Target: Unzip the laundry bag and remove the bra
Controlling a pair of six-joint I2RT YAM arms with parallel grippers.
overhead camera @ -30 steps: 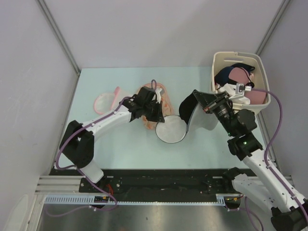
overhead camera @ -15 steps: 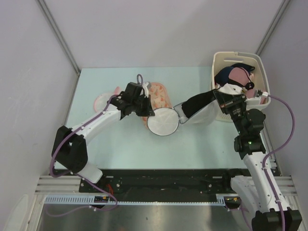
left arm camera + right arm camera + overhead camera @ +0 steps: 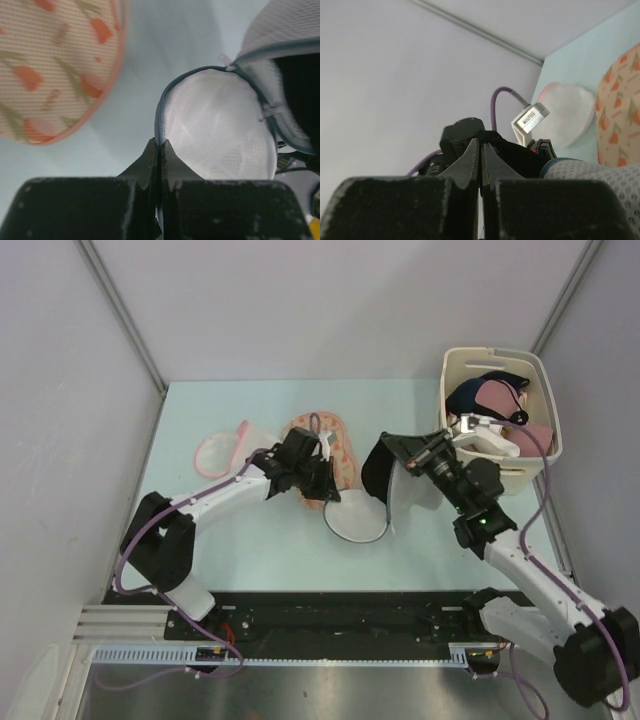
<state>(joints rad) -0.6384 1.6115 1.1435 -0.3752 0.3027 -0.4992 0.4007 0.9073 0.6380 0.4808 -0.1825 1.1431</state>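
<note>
The zipper on the laundry bag (image 3: 356, 517) is too small to make out; the left end effector (image 3: 326, 495) hides part of the floral cloth (image 3: 342, 443).

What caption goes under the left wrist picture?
Left gripper pinches the rim of the white mesh bag beside a flowery cloth.

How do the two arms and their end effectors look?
The left arm and right arm have white links, black joints and a purple cable each. The left end effector and right end effector have black, tapering fingers. A green light marks the right arm.
</note>
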